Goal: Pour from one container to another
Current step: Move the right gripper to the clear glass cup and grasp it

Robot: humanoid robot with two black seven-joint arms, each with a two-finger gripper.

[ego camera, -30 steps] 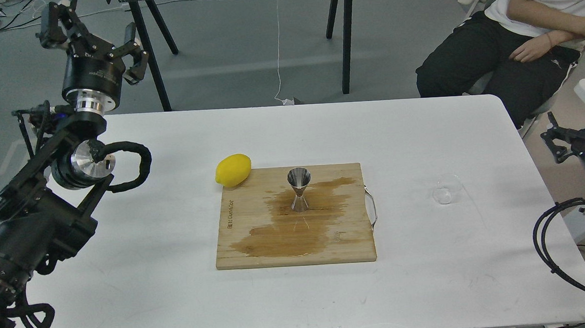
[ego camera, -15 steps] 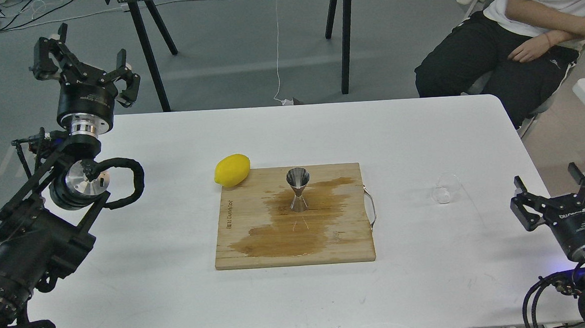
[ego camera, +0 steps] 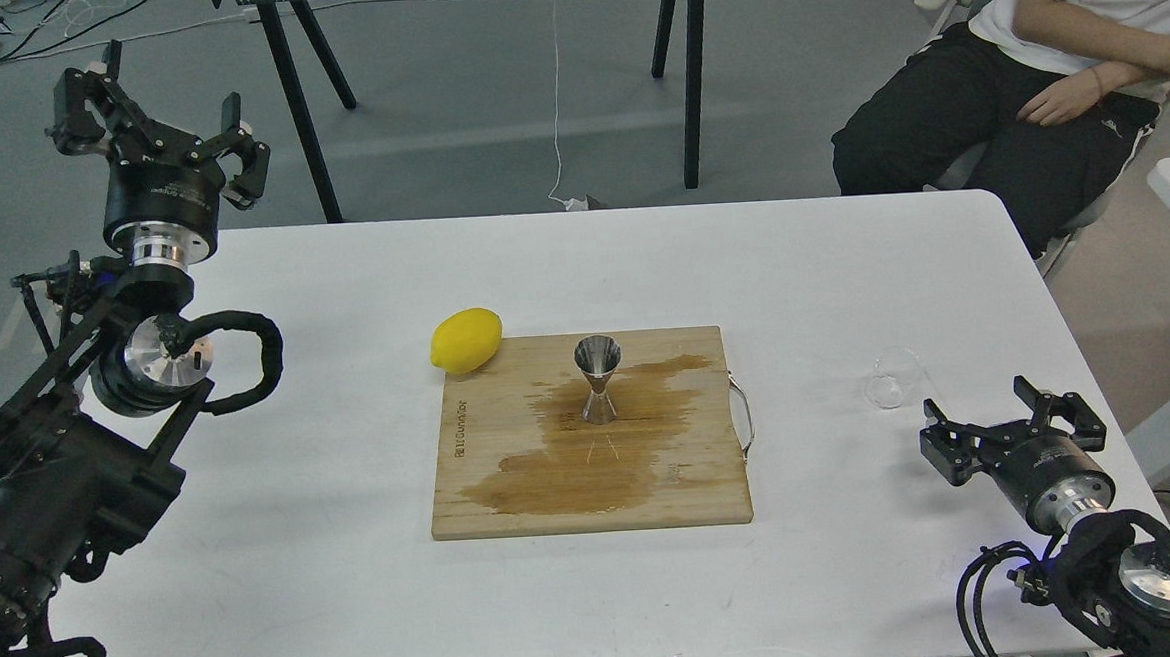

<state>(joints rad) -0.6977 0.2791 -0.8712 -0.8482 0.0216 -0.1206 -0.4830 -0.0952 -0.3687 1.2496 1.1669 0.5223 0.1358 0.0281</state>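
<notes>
At the far left the left arm rose from the lower edge, and its left claw (ego camera: pixel 156 131) stood high beyond the back left corner of the counter (ego camera: pixel 359 601), with its two fingers spread wide and nothing between them. The counter was white with rounded corners. Near its middle lay a wooden board (ego camera: pixel 674 494), and a yellow lemon (ego camera: pixel 466 341) rested on the counter just beside the back left corner of the board, touching it or almost touching it. A large dark wet stain (ego camera: pixel 572 469) covered the middle of the board and reached toward its front left part. The steel jigger (ego camera: pixel 598 381) stood upright on the board, inside the stain, a little behind the centre, with its open cone turned up. On the right edge of the board there was a thin metal handle (ego camera: pixel 745 420). Further right, well apart from the board, the glass cup (ego camera: pixel 893 377) was on the counter near the right edge; it seemed tilted or lying on its side, but it was too clear to tell surely, and I could not tell if anything was in it. The right claw (ego camera: pixel 1013 429) was near the cup, a little in front and to the right of it, not touching it, with fingers apart and empty. At the back right a person (ego camera: pixel 1031 55) in a white shirt and black trousers sat on a chair.
</notes>
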